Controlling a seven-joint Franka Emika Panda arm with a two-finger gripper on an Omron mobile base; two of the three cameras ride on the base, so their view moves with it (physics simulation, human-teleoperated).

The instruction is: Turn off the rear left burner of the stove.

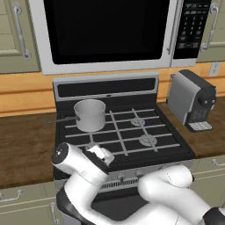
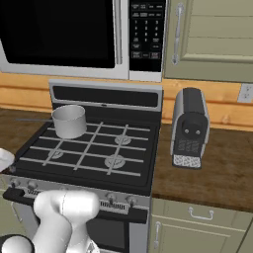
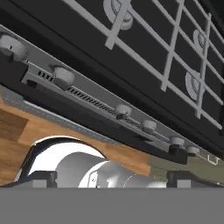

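The stove is set into the wooden counter, right under the big microwave. A silver pot is parked on the rear left grate, and a coffee machine is stood on the counter to the right. The gripper is held over the stove's front left edge, just above the knob strip. How far the jaws are spread can't really be told, and nothing is seen gripped.
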